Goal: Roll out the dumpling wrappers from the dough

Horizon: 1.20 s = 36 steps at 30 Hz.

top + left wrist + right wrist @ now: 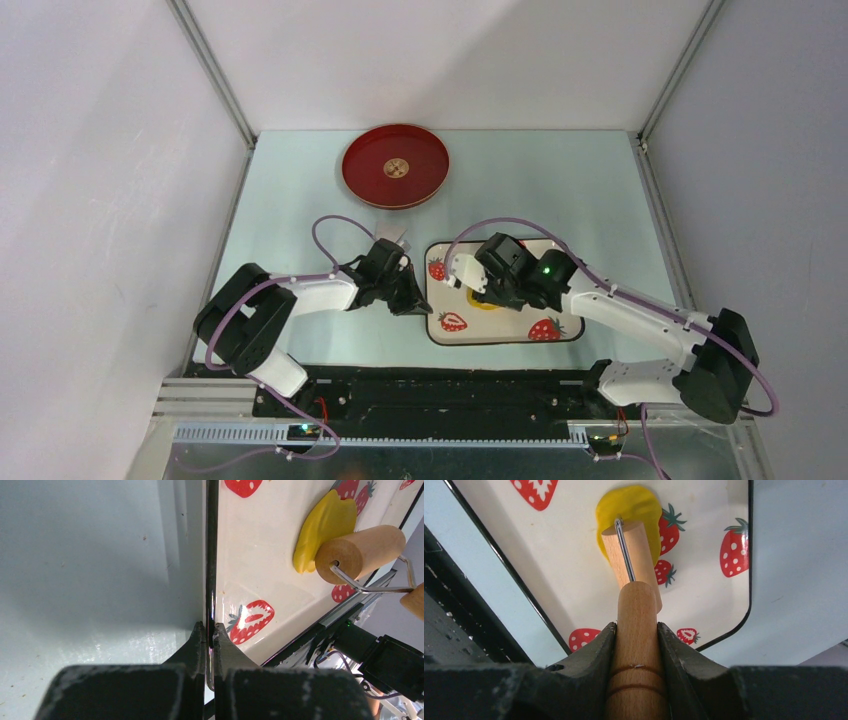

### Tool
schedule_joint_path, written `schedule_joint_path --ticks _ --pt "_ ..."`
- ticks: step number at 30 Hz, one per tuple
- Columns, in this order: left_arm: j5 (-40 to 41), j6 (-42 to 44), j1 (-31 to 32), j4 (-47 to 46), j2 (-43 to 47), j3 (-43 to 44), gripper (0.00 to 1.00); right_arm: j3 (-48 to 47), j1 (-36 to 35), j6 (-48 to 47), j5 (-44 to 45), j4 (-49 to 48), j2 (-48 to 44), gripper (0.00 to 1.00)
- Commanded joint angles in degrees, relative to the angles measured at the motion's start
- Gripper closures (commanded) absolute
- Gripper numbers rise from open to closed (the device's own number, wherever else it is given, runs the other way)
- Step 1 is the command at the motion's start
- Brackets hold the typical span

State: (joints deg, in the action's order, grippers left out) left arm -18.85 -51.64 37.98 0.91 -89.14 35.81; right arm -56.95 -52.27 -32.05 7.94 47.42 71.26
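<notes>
The dough is a flattened yellow patch on the white strawberry tray. My right gripper is shut on the wooden roller's handle. The roller's barrel lies over the near part of the dough. In the left wrist view the barrel rests on the edge of the dough. My left gripper is shut on the tray's black rim at its left side. From above, a bit of the dough shows under my right gripper. No round yellow wrapper shows.
A round red plate with a small tan mark at its centre stands behind the tray. A small pale object lies by my left gripper. Grey walls close in the light-blue table.
</notes>
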Motion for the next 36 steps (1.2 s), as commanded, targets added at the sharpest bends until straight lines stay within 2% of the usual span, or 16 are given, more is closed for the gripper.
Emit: schedule_joint_path --ticks 1,10,17,24,36 --pt "3.11 1.15 0.78 5.03 -2.27 -1.27 1.0 -2.52 -1.01 1.69 0.37 -4.48 1.93 1.0" --pt "3.09 1.1 0.78 5.02 -2.31 -1.27 1.0 -2.54 -1.15 2.98 -1.45 -7.41 4.65 1.0" --pt "2.93 1.19 0.73 4.99 -2.62 -1.12 1.0 -3.42 -0.95 3.32 -1.05 -8.65 -1.03 1.0" --pt "2.83 1.2 0.71 5.03 -2.72 -1.01 1.0 -6.64 -1.87 2.86 0.59 -6.47 -2.61 1.0" --pt "2.78 1.2 0.78 5.03 -2.56 -1.14 1.0 -6.06 -2.31 2.68 -3.46 -7.33 4.22 1.0"
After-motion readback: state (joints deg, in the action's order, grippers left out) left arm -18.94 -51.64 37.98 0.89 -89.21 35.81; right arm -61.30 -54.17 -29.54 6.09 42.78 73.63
